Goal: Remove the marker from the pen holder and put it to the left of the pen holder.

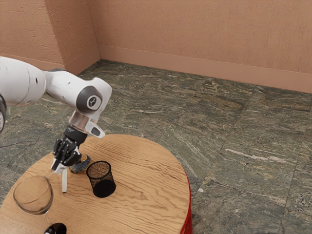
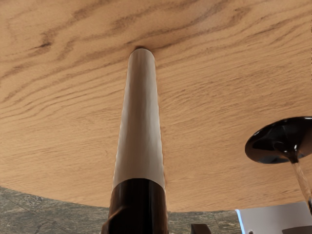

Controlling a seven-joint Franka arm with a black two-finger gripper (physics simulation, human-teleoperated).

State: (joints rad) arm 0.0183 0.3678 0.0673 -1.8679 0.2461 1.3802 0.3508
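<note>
Blk-ended white marker [image 2: 140, 117] was out of blk mesh pen holder [image 1: 101, 179].
Gripper [image 1: 61, 168] fingers pinched it upright, btwn holder & round wood table's [image 1: 146, 151] ext.-view-left edge; blue patterned obj. [image 1: 82, 165] & clear blk-based wineglass [image 1: 33, 196] stood nr.

White arm [image 1: 61, 87] with a black gripper [image 1: 59, 165]
Smooth, rounded white shells; a dark grey joint cap [image 1: 83, 98] with a pale round emblem [image 1: 92, 102]; a coppery band [image 1: 77, 120] above the black wrist.

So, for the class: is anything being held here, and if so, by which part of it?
Yes: the gripper holds the marker by its upper, black end, with the pale end pointing down at the table.
</note>
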